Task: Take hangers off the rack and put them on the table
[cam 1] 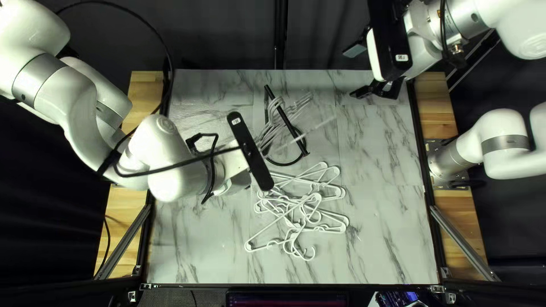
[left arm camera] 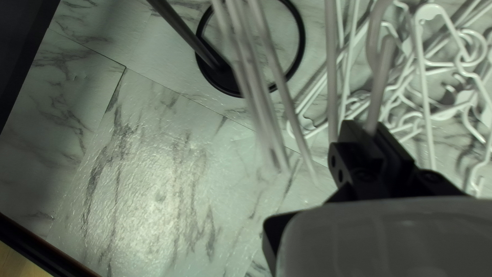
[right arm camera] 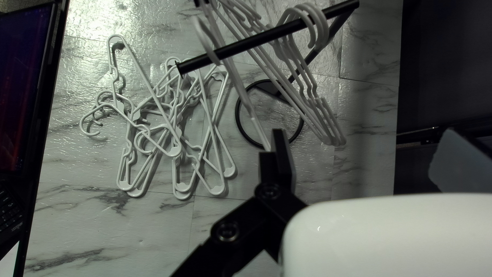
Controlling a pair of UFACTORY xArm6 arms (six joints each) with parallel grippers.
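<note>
A black rack has its rod [cam 1: 286, 121] tilted over a ring base [cam 1: 281, 162]. Several white hangers [right arm camera: 307, 96] hang on the rod [right arm camera: 265, 36]. My left gripper [left arm camera: 365, 132] is beside the rack, shut on the thin bar of one white hanger [left arm camera: 378, 84], which rises from between its fingers. That hanger looks blurred [cam 1: 298, 132] and still hooks over the rod near its free end [right arm camera: 215, 50]. A pile of white hangers [cam 1: 303, 204] lies on the marble table [cam 1: 204, 238] in front of the rack. My right gripper [cam 1: 375, 89] hangs raised at the far right, open and holding nothing; both fingers show.
Wooden strips [cam 1: 140, 94] border the marble sheet on both sides. A dark laptop screen [right arm camera: 23, 96] stands at the table's near edge. Bare marble lies left of the pile [left arm camera: 153, 184] and at the near right [cam 1: 384, 238].
</note>
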